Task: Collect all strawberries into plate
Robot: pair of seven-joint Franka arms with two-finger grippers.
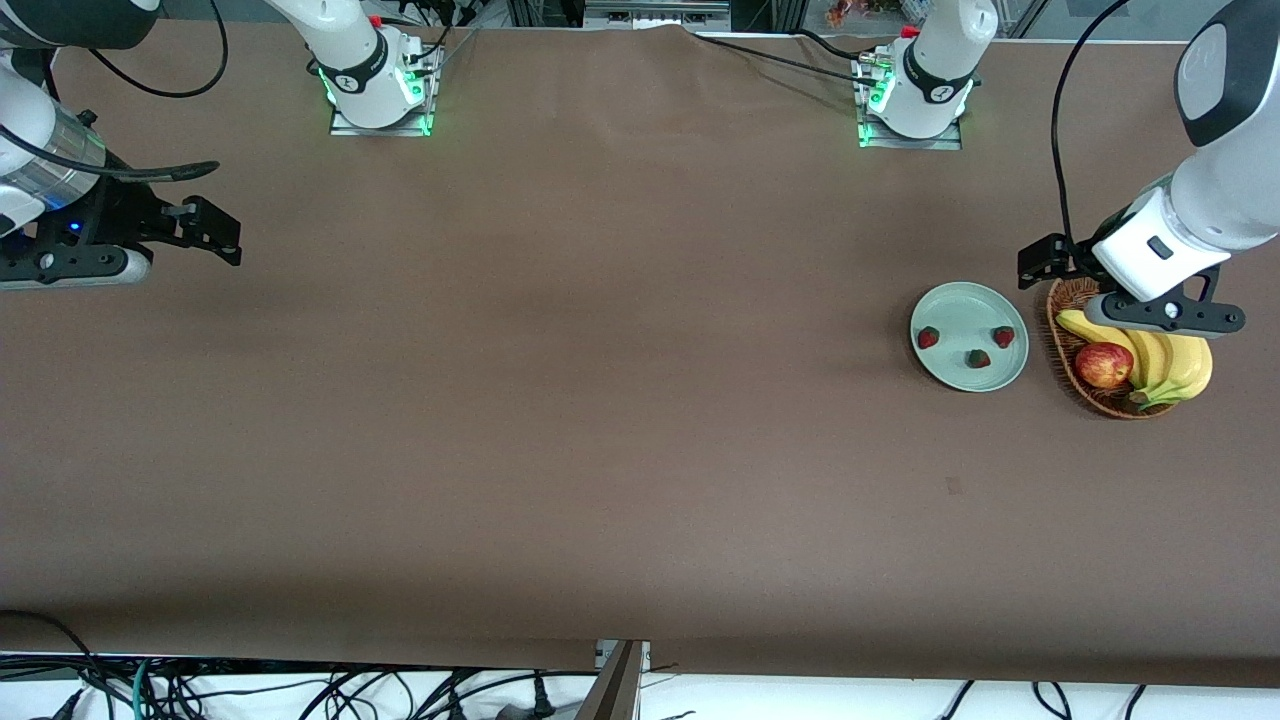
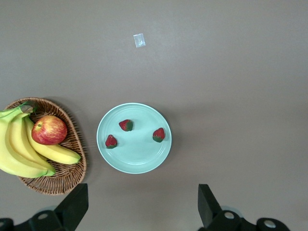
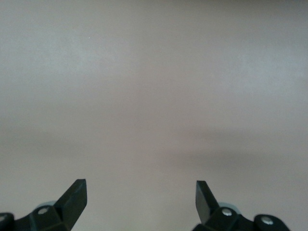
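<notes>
All three strawberries (image 1: 1003,336) (image 1: 928,338) (image 1: 978,358) lie in the plate (image 1: 950,375) at right of centre in the front view, so I judge collecting finished; next I need only retreat. My left gripper (image 1: 1040,268) hangs spread and empty over the basket (image 1: 1068,297), my right gripper (image 1: 205,232) waits spread at the upper left. No writing is readable anywhere.

I see a wicker basket (image 1: 1062,352) on the brown counter (image 1: 600,400) holding bananas (image 1: 1165,362) and an apple (image 1: 1103,364); a small clear scrap (image 2: 139,40) lies apart.

Three tiny red strawberries (image 1: 977,358) apart on pale mint-green plate (image 1: 950,300)
</notes>
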